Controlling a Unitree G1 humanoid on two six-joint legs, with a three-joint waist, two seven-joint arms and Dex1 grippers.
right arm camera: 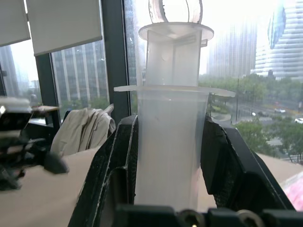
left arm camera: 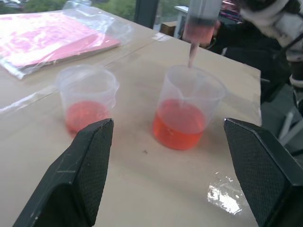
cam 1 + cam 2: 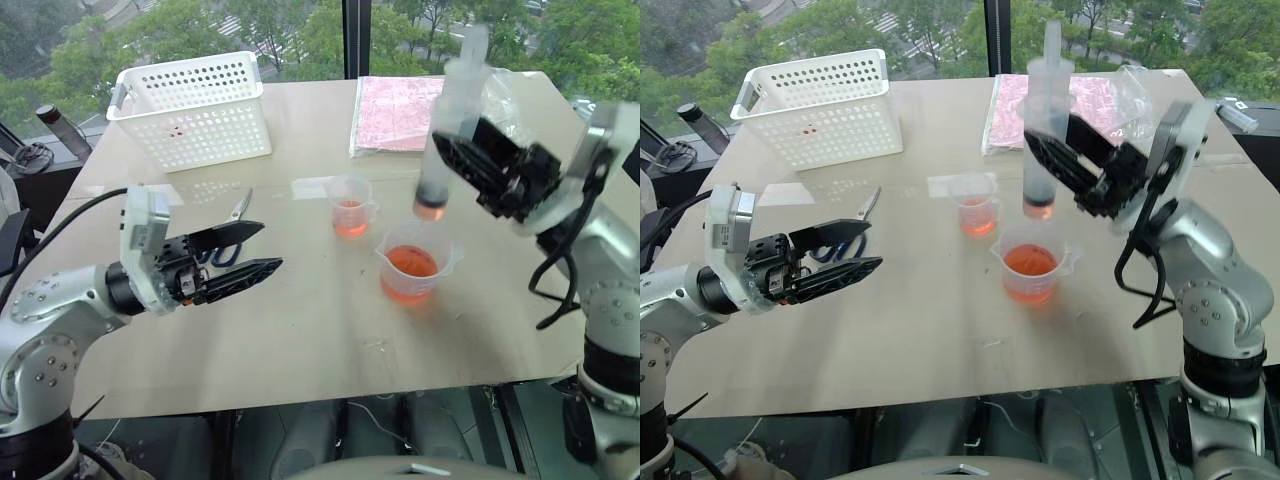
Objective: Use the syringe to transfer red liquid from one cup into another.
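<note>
Here your right gripper (image 3: 470,160) is clamped around the barrel of the syringe (image 3: 450,130), holding it upright with its tip just above the rim of the larger beaker (image 3: 412,268); a band of red liquid (image 3: 430,209) sits low in the barrel, so the draw looks done, and I judge the upright carry is meant to keep that charge from dripping on the way across. The smaller beaker (image 3: 350,205) stands just beside the larger beaker, on its window side and toward your left, already showing a shallow red layer, so the move left is short. Your left gripper (image 3: 232,257) hangs with its fingers spread wide and nothing between them, well apart from the larger beaker on your left, leaving the right arm room to work. Beyond the larger beaker, a pink sheet in a clear sleeve (image 3: 398,112) and a white perforated basket (image 3: 195,108) lie on the pale wooden table (image 3: 300,340), which stands against tall windows over trees.
</note>
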